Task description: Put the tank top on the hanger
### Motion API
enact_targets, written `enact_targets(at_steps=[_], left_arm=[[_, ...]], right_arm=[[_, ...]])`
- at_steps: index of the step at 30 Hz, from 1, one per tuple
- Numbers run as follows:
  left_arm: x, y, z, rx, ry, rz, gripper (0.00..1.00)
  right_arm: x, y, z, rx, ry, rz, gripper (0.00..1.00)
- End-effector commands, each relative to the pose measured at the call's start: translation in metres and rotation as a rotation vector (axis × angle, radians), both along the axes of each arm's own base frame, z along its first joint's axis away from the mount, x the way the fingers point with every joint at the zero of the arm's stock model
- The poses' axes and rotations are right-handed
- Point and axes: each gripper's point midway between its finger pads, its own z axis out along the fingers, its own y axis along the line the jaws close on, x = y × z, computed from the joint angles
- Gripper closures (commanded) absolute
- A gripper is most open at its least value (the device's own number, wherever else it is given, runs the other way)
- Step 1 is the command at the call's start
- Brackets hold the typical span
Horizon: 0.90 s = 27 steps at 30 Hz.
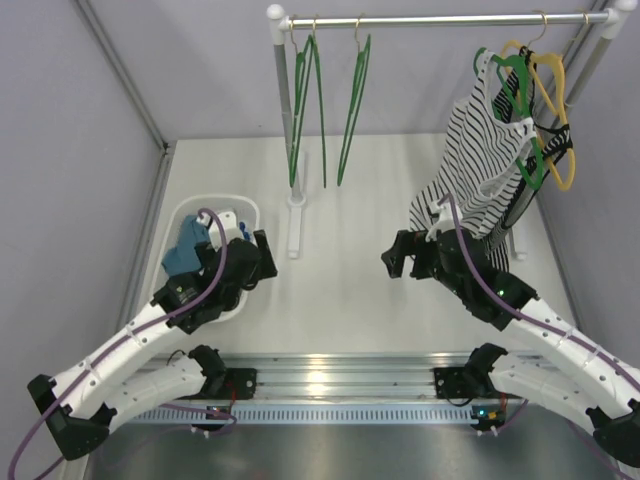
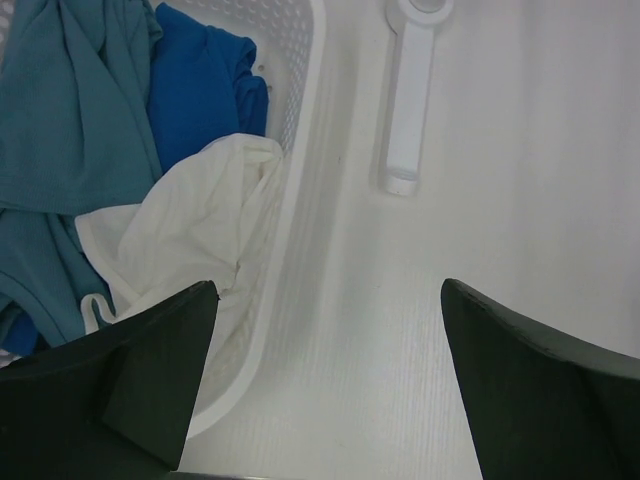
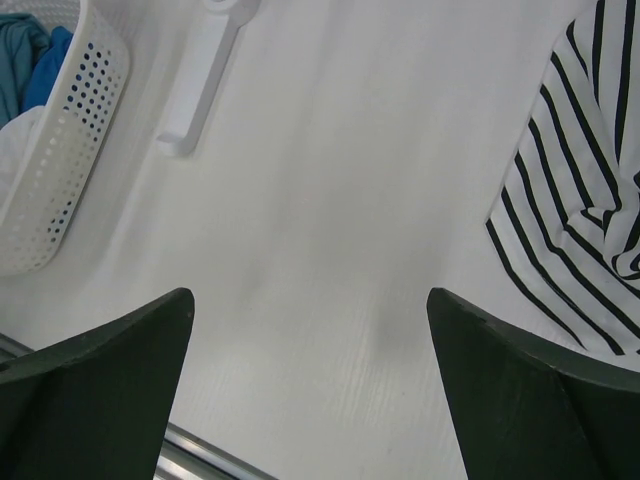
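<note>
From above, we see the white basket [image 1: 215, 197]. The left gripper [image 1: 265, 259] hovers at its right rim and the right gripper [image 1: 398, 256] is well to its right. A thin green hanger [image 1: 352, 110] hangs beyond it.

At the left wrist, the jaws are spread wide. The tank top [image 2: 200, 220], plain white, thin and crumpled, lies inside the basket against its right wall, beside blue clothes [image 2: 90, 110].

At the right wrist, the fingers stand wide apart and hold nothing.
</note>
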Motion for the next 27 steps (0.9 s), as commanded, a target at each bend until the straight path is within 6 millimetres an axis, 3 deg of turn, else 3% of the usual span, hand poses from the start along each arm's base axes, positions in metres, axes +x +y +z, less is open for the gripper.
enact_targets(at_steps=[1, 6, 9, 11, 15, 20, 27], left_arm=[[-0.001, 0.020, 0.018, 0.015, -0.026, 0.098, 0.02], [-0.001, 0.035, 0.017, 0.083, 0.030, 0.178, 0.02], [0.005, 0.035, 0.005, 0.105, 0.095, 0.188, 0.02], [0.009, 0.030, -0.006, 0.101, 0.147, 0.169, 0.02], [0.018, 0.050, -0.034, 0.026, 0.258, 0.234, 0.02], [0.029, 0.071, -0.054, -0.074, 0.292, 0.288, 0.02], [0.035, 0.080, -0.097, -0.173, 0.356, 0.366, 0.02]], right_arm=[[-0.003, 0.013, 0.017, 0.030, -0.040, 0.072, 0.00], [-0.007, 0.019, 0.011, 0.004, -0.025, 0.128, 0.00], [-0.010, 0.026, 0.011, 0.021, -0.031, 0.167, 0.00], [-0.011, 0.029, 0.010, 0.025, -0.022, 0.189, 0.00], [-0.012, 0.034, 0.004, 0.015, 0.007, 0.208, 0.00], [-0.018, 0.037, 0.000, 0.024, 0.017, 0.239, 0.00], [-0.023, 0.042, 0.000, 0.045, 0.021, 0.277, 0.00]])
